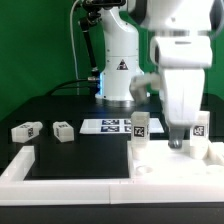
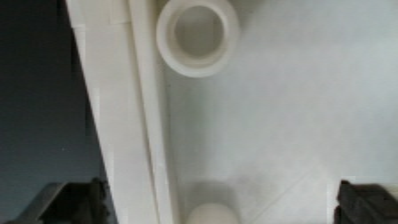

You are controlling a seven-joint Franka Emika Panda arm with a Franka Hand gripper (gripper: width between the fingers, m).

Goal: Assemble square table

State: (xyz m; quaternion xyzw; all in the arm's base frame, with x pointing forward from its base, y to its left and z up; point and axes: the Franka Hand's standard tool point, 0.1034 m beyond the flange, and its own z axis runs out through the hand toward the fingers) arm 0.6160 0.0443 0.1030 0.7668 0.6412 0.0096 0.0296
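White plastic square tabletop slab point(image 1: 170, 166) sits near right, two tagged white block legs point(image 1: 140, 126) standing on it, fingers point(image 2: 68, 205) wide open and empty over it, so next I'd guess grab a loose leg point(image 1: 63, 130) off the left.

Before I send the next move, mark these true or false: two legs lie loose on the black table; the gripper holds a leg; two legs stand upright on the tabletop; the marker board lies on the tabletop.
1. Two loose legs lie on the black table. True.
2. The gripper holds a leg. False: it is open, with only the tabletop showing between its fingers.
3. Two upright legs stand on the tabletop. True.
4. The marker board lies on the tabletop. False: it lies on the black table, apart from the tabletop.
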